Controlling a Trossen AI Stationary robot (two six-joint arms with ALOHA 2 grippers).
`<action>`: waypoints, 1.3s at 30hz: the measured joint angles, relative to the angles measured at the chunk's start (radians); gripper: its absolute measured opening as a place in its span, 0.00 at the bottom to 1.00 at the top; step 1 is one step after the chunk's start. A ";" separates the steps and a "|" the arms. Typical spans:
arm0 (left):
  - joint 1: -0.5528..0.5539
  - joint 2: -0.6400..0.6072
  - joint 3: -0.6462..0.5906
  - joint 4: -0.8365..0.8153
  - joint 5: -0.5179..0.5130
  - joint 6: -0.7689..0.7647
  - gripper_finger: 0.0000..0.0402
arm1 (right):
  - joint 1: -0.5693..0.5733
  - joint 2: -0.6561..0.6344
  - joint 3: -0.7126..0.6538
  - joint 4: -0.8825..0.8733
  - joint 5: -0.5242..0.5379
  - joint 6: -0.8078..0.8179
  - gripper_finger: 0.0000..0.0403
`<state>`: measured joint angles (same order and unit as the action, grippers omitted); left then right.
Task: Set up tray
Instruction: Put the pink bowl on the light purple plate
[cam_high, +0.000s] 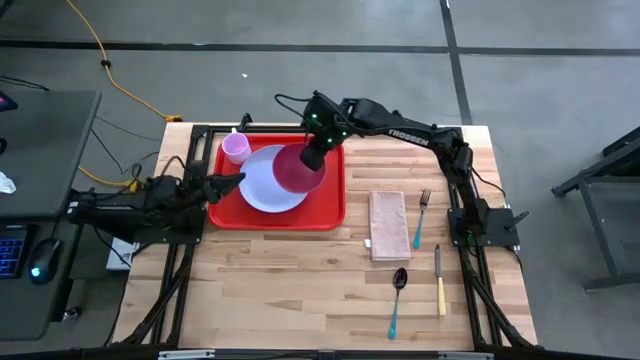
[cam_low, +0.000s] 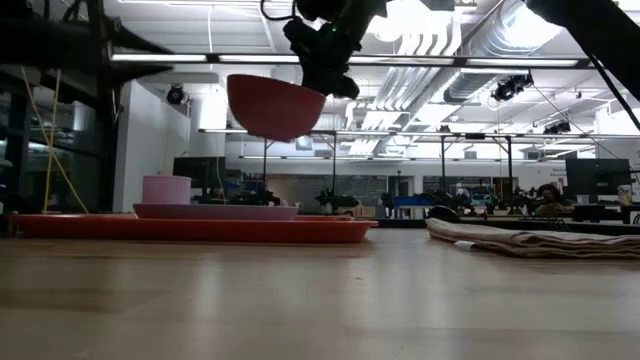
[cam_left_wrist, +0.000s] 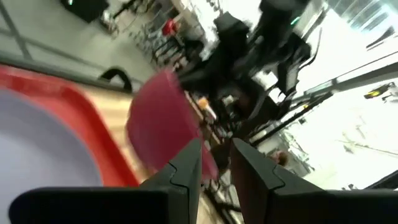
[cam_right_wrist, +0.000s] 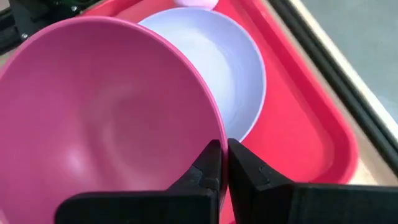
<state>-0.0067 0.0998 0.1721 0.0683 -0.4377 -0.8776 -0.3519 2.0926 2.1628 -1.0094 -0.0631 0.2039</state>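
The red tray (cam_high: 325, 205) lies on the table's far left part. On it rest a lavender plate (cam_high: 258, 185) and, at its far left corner, a pink cup (cam_high: 236, 148). My right gripper (cam_high: 312, 152) is shut on a dark pink bowl (cam_high: 295, 170), which hangs in the air above the plate (cam_low: 215, 211). My left gripper (cam_high: 235, 182) moves, partly open, high above the tray's left part; in its wrist view its fingers (cam_left_wrist: 186, 171) point toward the bowl (cam_left_wrist: 158, 124). My right gripper (cam_right_wrist: 224, 155) pinches the bowl's rim (cam_right_wrist: 216, 127) on the side toward the table's far right, one finger inside the bowl and one outside. It comes from above, slanting down. The bowl (cam_low: 272, 108) is lifted clear of the plate, mouth up and slightly tilted.
To the right of the tray lie a folded beige napkin (cam_high: 388, 225) and a fork (cam_high: 422, 218). A spoon (cam_high: 398, 300) and a knife (cam_high: 439, 282) lie nearer the near edge. Bare wood stretches along the near side.
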 joint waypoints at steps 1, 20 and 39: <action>0.000 0.008 0.022 -0.012 -0.013 0.014 0.29 | 0.000 0.005 0.000 0.004 0.000 -0.003 0.00; 0.000 0.611 0.697 -0.625 -0.127 -0.016 0.29 | -0.001 0.023 0.007 0.102 -0.013 -0.012 0.00; 0.027 1.048 1.158 -1.138 -0.102 -0.261 0.29 | 0.027 0.023 0.007 0.146 0.110 -0.032 0.00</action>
<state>0.0204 1.1474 1.3303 -1.0702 -0.5394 -1.1390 -0.3253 2.1151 2.1700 -0.8639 0.0472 0.1719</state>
